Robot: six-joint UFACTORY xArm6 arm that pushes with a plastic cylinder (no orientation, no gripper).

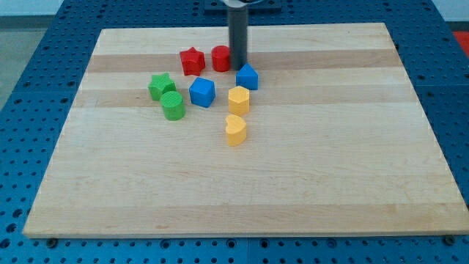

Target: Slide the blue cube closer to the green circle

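Blocks were grouped in the upper middle of the surface [293, 183], where the blue cube [202, 92] sat just beside the green circle [173, 105], and my tip [239, 68], a bare rod with no claw to open or close, stood between the red cylinder [221, 58] and the blue triangular block [247, 76], probably to come behind the cube

Wooden board [293, 183] on blue pegboard [29, 44]; 8 blocks clustered twd the view's top-left: red, green, blue, yellow.
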